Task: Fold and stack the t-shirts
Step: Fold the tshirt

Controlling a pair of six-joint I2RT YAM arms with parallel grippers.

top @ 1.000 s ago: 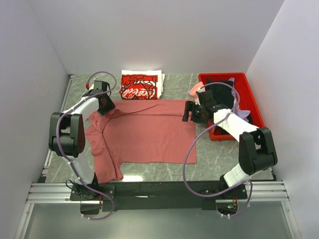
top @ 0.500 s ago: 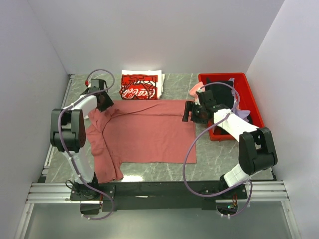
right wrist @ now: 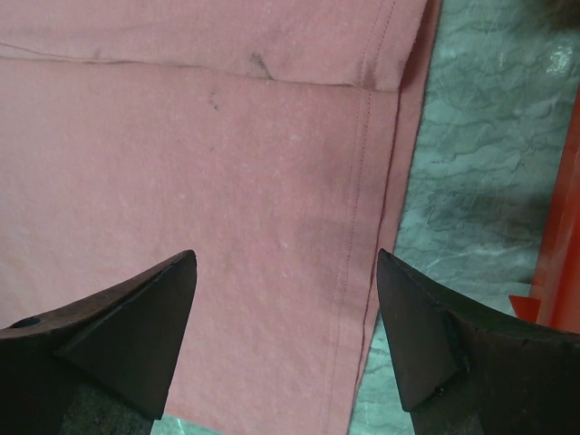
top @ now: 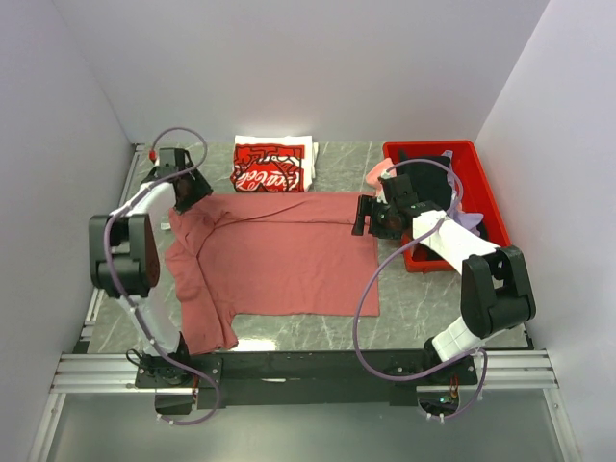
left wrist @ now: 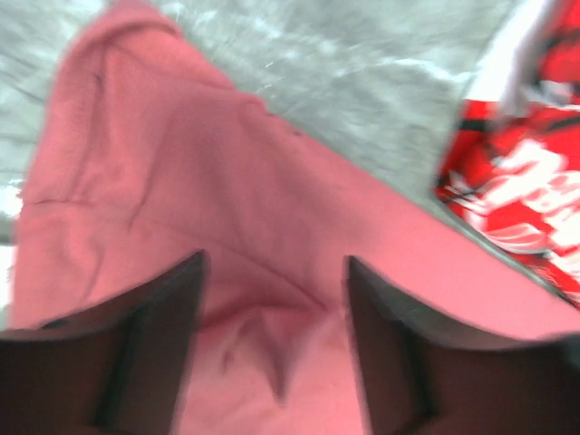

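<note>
One red-and-white t-shirt lies folded at the far edge of the table, so the stack looks begun. The dusty-rose t-shirt lies spread mid-table, only partly folded. The left gripper hangs with fingers spread over its far-left shoulder, and the right gripper is likewise spread over its far-right hem corner; neither pinches cloth. More tees wait in the red bin.

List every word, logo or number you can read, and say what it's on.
"Coca-Cola": white script on the folded red tee; it is small and read mostly by its shape.
Same logo in the left wrist view: too blurred to read.
Rose tee, bin: no text seen.
</note>
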